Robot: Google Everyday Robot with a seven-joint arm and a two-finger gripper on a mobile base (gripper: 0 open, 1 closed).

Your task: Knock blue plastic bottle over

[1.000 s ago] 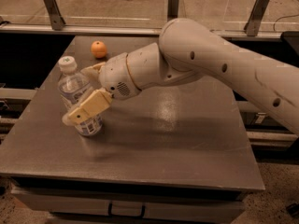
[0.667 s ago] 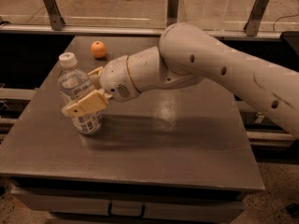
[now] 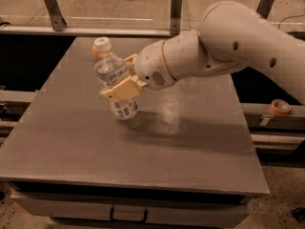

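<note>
The blue plastic bottle (image 3: 113, 78) is clear, with a white cap (image 3: 101, 44) and a printed label near its base. It stands tilted on the grey table (image 3: 157, 142), top leaning left and away, left of centre. My gripper (image 3: 125, 75) is around its middle. One tan finger (image 3: 120, 89) lies across the front and the other (image 3: 129, 58) sits behind, both touching it. The white arm (image 3: 224, 46) reaches in from the right.
A sliver of an orange fruit (image 3: 95, 51) shows behind the bottle's neck. A metal rail (image 3: 95, 31) runs along the table's far edge. A roll of tape (image 3: 279, 107) lies on a ledge off the right side.
The bottle is now further to the right and farther back than before, with the gripper still against its middle. The bottle has shifted, so the orange is now mostly hidden behind the bottle.
</note>
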